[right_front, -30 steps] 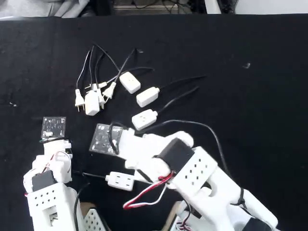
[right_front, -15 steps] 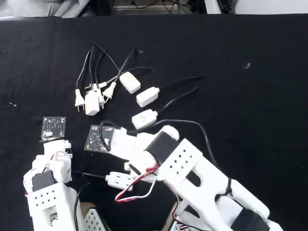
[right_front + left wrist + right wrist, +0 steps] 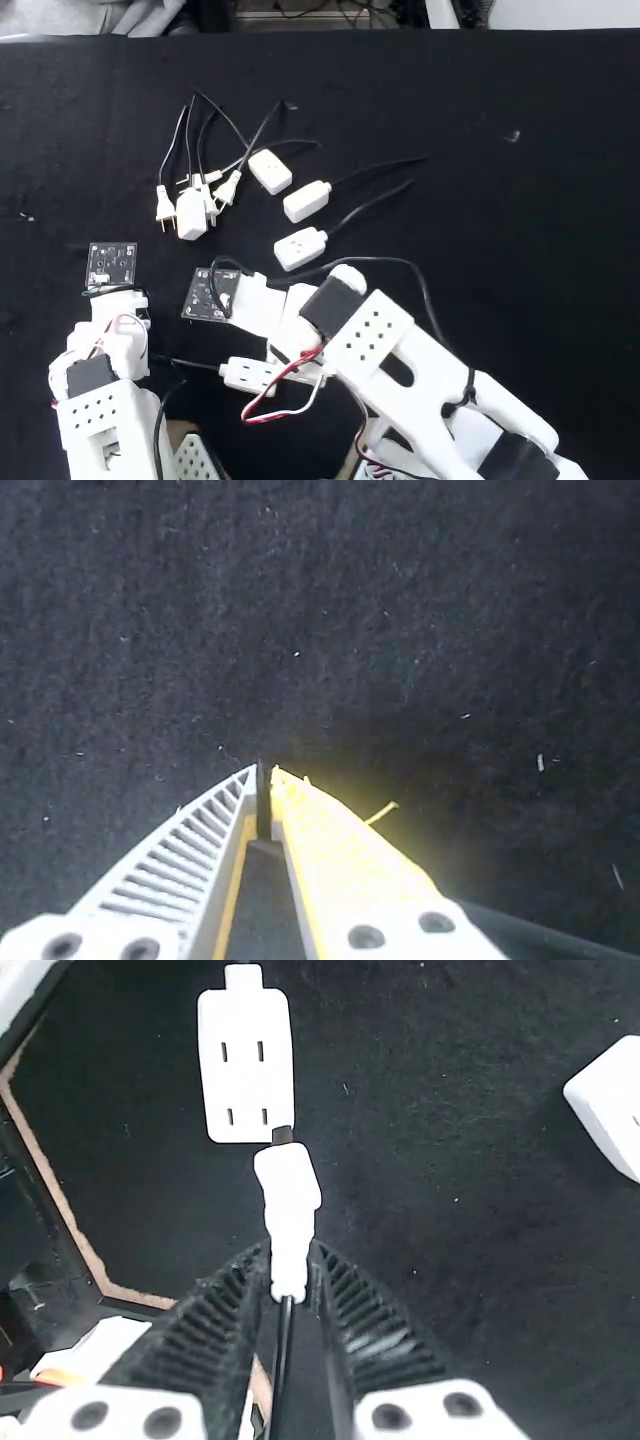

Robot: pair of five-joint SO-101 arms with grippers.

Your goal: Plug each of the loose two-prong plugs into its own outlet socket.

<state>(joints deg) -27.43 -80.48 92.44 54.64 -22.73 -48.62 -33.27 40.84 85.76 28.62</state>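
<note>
My right gripper (image 3: 287,1265) is shut on a white two-prong plug (image 3: 287,1205). The plug's prongs point at the near end of a white outlet block (image 3: 245,1065) and touch its edge, beside the slots on its face. From above, this outlet block (image 3: 250,375) lies by the front edge, half under the right arm (image 3: 350,325). Three more outlet blocks (image 3: 300,247) lie mid-table. Loose white plugs (image 3: 190,212) on black cords are bunched at the back left. My left gripper (image 3: 263,777) is shut on nothing, just over the black cloth.
The left arm (image 3: 100,370) stands at the front left, close beside the outlet block. A black cord (image 3: 385,262) loops over the right arm. A tan board edge (image 3: 60,1195) and arm bases lie on the near side of the outlet block.
The right arm has come down slightly towards the front outlet block with the plug in its gripper. The left arm and the plugs and blocks on the table have stayed put.
</note>
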